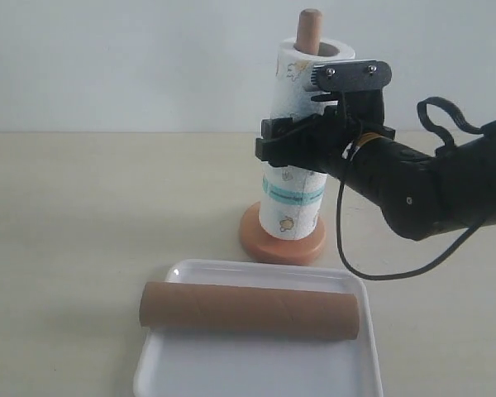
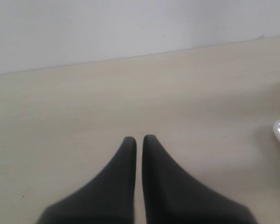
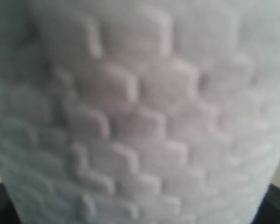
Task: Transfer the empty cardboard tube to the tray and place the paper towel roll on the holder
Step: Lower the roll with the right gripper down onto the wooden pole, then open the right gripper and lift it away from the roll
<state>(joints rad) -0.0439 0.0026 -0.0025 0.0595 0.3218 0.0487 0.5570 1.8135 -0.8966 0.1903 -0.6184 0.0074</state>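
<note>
Empty cardboard tube (image 1: 248, 310): plain brown with faint spiral seams, lying on its side, left to right across the far half of the tray (image 1: 256, 372), spanning it rim to rim. Tray: white, rounded corners, low rim, lower centre of frame. Paper towel roll (image 1: 291, 211): white, embossed, cartoon print, teal band low down; upright at centre, threaded on the holder (image 1: 281, 251), bottom on the orange-tan disc base. Post tip shows above the roll.
</note>
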